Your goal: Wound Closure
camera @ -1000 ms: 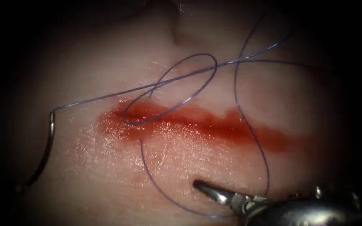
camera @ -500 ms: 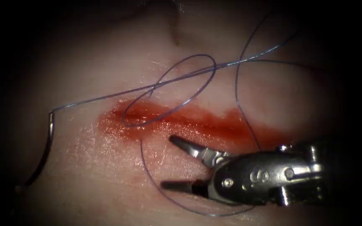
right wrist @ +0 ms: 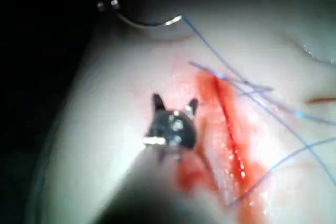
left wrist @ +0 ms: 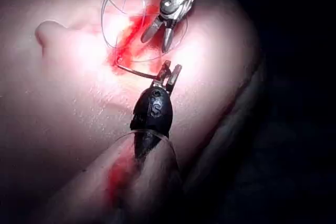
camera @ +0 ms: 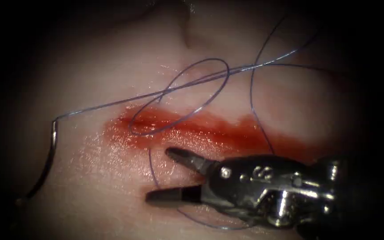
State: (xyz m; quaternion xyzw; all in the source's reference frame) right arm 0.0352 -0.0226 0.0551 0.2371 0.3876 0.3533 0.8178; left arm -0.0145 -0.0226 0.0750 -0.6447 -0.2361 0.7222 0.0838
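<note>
Endoscope view: right tool (camera: pixel 156 174), jaws parted and empty, has advanced leftward over 1 second to straddle the thread (camera: pixel 153 164) below the cut (camera: pixel 210 131). Needle (camera: pixel 50 153) lies far left; left tool (left wrist: pixel 169 75) grips its tip end clear of the tissue (camera: pixel 112 75).

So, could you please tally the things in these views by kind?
Tissue with its cut: 1
Tools: 2, the right tool open and empty, the left tool gripping the needle near the end away from the thread
Needle: 1, left of the cut, out of the tissue
Thread: 1, looped across the cut
Total: 5
</note>
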